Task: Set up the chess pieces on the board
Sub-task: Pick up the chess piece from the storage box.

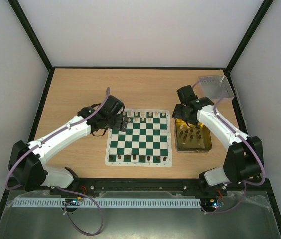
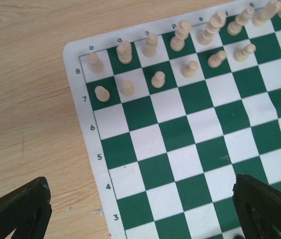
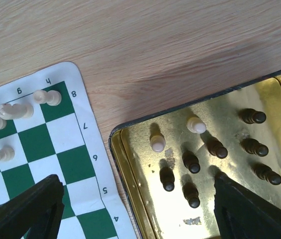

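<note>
- My left gripper [image 2: 140,179] is spread wide with nothing between its fingers [image 2: 21,209]. It hovers over the board [image 2: 180,164], above the left-hand files around ranks 3 and 4.
- Ahead of that gripper stand the cream pieces [image 2: 182,36]: a full line on rank 8 and six more on rank 7, each on its own square.
- From the top camera I see a row of dark pieces [image 1: 139,158] on the board's edge rank, back from the left gripper toward the arm bases.
- My right gripper [image 3: 136,178] has its jaws well apart and pinches nothing.
- Its one finger hangs over the board's right border, the other over the yellow tray [image 3: 145,209], which lies just beside the board on the table [image 3: 155,45].
- Inside the tray, ahead of and between the right fingers, are eight dark pieces and two cream ones, none touching the fingers.
- A grey tray [image 1: 215,87] sits beyond the right gripper, near the table's far right corner.
</note>
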Robot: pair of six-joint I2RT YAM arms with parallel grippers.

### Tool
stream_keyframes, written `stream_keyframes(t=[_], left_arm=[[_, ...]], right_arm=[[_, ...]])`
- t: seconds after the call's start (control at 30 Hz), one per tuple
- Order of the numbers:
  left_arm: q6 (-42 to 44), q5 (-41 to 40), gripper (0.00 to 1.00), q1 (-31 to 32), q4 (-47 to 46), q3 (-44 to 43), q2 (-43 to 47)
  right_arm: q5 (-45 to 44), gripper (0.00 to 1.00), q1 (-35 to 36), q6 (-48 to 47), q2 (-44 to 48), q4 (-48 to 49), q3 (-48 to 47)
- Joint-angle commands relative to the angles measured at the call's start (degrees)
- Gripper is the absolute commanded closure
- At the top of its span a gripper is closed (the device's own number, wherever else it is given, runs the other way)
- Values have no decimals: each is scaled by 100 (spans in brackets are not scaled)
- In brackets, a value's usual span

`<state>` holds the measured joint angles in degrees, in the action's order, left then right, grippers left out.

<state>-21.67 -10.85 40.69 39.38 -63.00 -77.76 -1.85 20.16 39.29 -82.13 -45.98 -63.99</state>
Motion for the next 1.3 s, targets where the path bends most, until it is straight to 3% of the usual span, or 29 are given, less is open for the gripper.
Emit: stream_keyframes(t=[0.0,0.2,0.6,0.93,1.27], left_arm=[[126,647,1,-21,244,-84,224],[46,992,1,163,57,228,427],[134,91,1,152,147,260,447],[83,-141,1,246,171,208,255],[67,-271,1,254,11,310,288]], right_arm=[[51,22,27,-409,22,-161,-248],[490,26,30,-577,-205,-330,-425],[866,38,-6,-315,-717,-93,-101],[1172,56,-407,-89,-1118,-149,-333],[1469,60,-715,-65,-1437,-197,-513]])
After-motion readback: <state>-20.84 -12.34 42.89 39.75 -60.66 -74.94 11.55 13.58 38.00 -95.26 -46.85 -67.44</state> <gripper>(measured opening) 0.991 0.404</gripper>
